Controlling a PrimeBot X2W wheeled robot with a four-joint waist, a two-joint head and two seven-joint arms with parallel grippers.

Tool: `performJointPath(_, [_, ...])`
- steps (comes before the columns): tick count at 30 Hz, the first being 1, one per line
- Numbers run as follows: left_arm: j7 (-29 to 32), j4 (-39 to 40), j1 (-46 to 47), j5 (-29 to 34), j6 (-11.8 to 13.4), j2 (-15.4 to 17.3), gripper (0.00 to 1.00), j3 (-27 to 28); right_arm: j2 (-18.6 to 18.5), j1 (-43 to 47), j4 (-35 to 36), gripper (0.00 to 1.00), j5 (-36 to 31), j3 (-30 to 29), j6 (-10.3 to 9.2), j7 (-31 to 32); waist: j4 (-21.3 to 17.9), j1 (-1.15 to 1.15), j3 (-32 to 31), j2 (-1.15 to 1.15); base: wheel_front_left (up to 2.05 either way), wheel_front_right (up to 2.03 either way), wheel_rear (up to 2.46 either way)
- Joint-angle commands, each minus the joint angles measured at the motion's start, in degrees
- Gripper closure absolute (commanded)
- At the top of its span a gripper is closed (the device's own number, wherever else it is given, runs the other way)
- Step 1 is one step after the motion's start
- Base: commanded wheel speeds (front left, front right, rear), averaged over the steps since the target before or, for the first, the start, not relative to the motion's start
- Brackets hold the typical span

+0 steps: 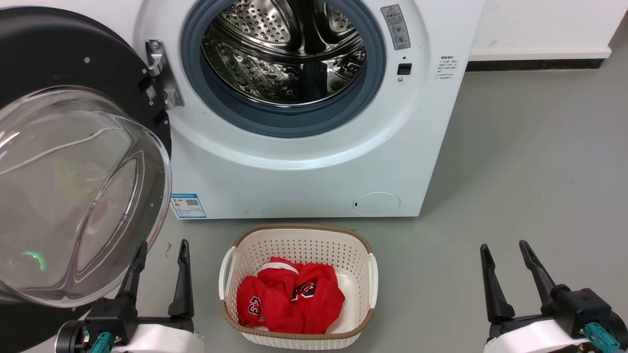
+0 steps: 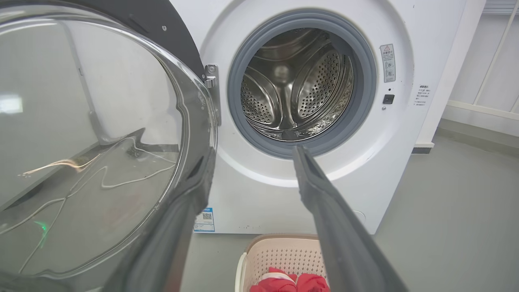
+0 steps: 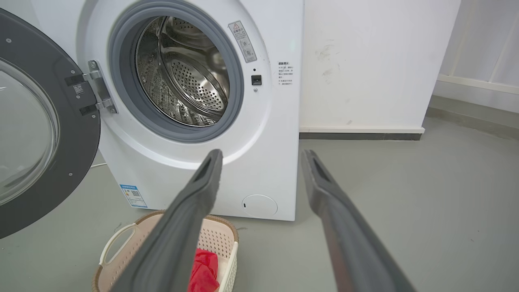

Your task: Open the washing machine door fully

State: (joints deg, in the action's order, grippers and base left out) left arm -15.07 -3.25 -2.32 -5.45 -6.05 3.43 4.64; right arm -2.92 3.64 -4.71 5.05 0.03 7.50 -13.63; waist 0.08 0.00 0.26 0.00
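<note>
We see the washing machine door [image 1: 73,186] swung out leftward on its hinge [image 1: 159,73], baring the empty-looking drum [image 1: 284,54]. Our left gripper [image 1: 163,245], jaws wide, sits just beside it, perhaps touching, likely to push it wider. Our right gripper [image 1: 504,246] rests spread, holding nothing. The basket [image 1: 299,229] holds red clothing [image 1: 294,299].

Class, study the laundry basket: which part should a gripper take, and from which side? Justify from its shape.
Probably a white side handle of the basket, coming from above: each handle bows out from the wall as a thin loop the jaws can span, and nothing stands over it.
</note>
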Motion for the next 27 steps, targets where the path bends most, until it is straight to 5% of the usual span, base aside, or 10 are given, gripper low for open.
performJointPath(1, [-0.1,-0.5,-0.4,-0.2,-0.2,-0.2,0.00,-0.1,0.1,0.3,0.3,0.00,0.0,0.2,-0.02,0.0,0.0,0.00,0.3,0.00,0.00,0.00,0.00])
performJointPath(18, [-0.1,-1.5,0.6,-0.5,-0.6,-0.4,0.00,0.1,0.1,-0.2,-0.2,0.00,0.9,0.4,-0.02,-0.1,-0.3,0.00,0.3,0.00,0.00,0.00,0.00])
performJointPath(19, [0.0,-1.7,0.1,-0.5,-0.5,-0.3,1.00,0.0,0.0,0.0,-0.3,1.00,0.6,0.4,0.00,0.0,-0.3,0.00,0.4,0.00,0.00,0.00,0.00])
performJointPath(27, [2.8,-4.0,1.5,-8.3,-0.6,-0.4,1.00,0.9,-0.4,-0.4,-1.2,1.00,9.3,0.5,0.00,1.3,-0.3,0.00,0.3,0.00,0.00,0.00,0.00])
